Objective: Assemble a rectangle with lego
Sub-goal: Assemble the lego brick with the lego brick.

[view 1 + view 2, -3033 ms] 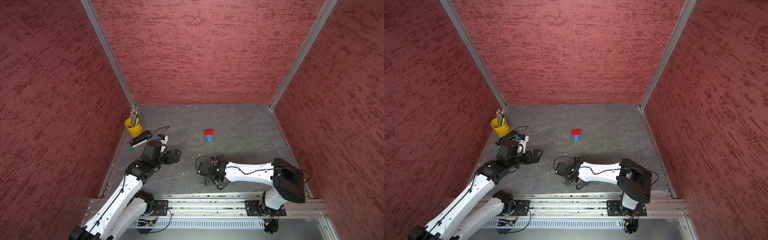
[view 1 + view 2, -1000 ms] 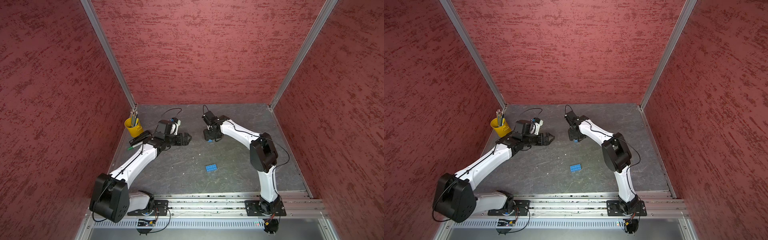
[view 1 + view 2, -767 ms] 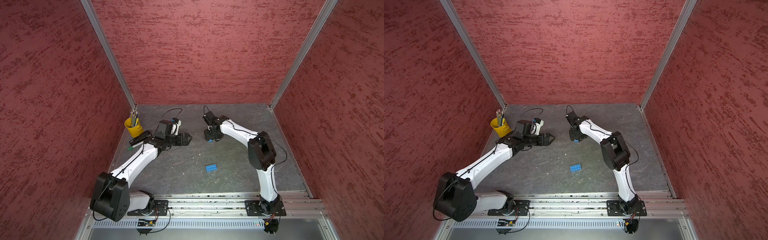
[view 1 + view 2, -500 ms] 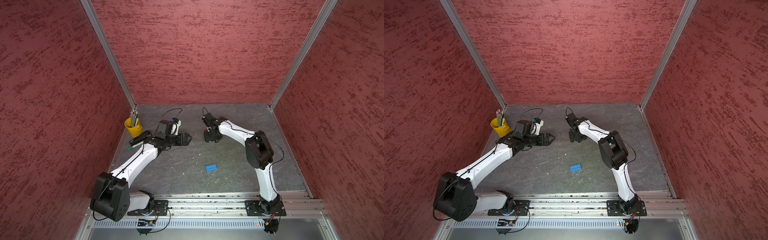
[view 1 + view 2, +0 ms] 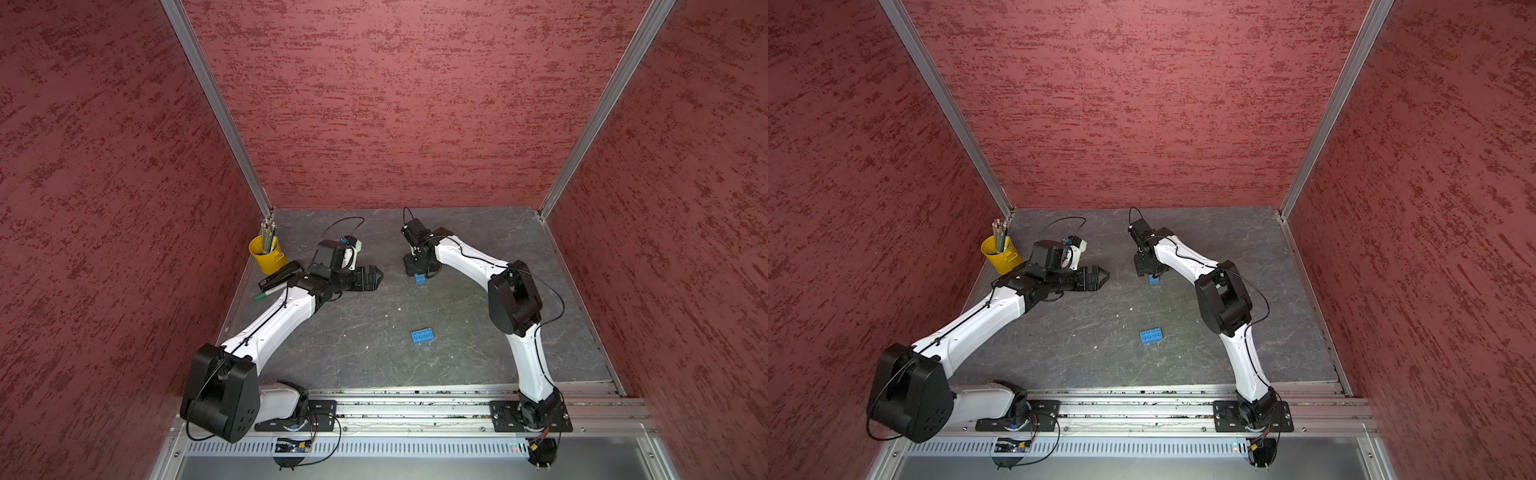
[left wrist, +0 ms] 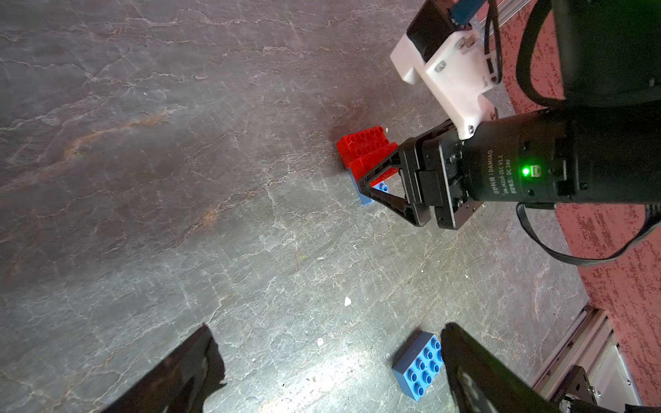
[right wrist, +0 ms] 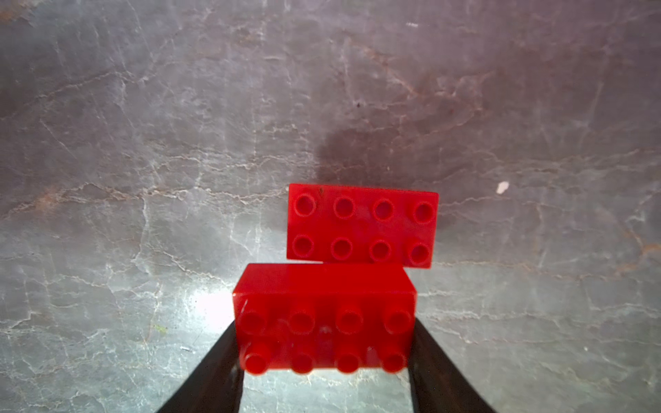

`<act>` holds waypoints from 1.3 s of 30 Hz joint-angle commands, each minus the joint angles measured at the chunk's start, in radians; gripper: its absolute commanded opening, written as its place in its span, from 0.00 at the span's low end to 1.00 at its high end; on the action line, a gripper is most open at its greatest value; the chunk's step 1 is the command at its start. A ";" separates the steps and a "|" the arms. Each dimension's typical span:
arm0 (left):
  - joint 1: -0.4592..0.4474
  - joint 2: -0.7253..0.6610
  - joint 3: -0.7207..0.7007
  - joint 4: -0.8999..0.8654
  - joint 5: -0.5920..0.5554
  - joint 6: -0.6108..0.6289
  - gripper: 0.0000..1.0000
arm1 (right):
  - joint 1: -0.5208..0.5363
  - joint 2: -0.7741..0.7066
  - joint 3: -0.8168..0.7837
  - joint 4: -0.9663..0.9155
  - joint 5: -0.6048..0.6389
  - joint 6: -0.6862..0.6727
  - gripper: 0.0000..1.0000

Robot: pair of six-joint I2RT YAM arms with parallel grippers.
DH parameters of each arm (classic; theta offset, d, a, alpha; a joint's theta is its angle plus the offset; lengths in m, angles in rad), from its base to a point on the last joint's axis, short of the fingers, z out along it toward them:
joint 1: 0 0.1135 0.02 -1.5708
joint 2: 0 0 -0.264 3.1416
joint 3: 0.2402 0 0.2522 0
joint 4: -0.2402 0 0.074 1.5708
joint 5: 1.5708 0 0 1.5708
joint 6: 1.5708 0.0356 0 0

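Note:
My right gripper (image 7: 323,343) is shut on a red lego brick (image 7: 323,304), gripping its two short ends. That brick sits directly over a blue brick (image 6: 365,195) and against a second red brick (image 7: 361,225) lying studs up on the table. In both top views only the blue brick (image 5: 420,281) (image 5: 1154,280) shows under the right gripper (image 5: 419,272). A loose blue brick (image 5: 423,336) (image 5: 1151,336) (image 6: 418,368) lies nearer the front. My left gripper (image 5: 376,276) (image 6: 327,332) is open and empty, left of the stack.
A yellow cup (image 5: 266,255) of pencils stands at the back left, with a black stapler-like thing (image 5: 280,276) and a green marker (image 5: 266,294) beside it. Red walls close three sides. A metal rail (image 5: 415,409) runs along the front.
Three seconds ago both arms were folded near the front; now both reach out. Over the last second the right elbow drifted left while the right gripper shifted slightly and the left one stayed put.

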 commanded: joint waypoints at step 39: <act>-0.007 0.002 0.012 -0.015 -0.022 0.000 1.00 | -0.029 -0.059 -0.081 0.015 -0.021 -0.045 0.53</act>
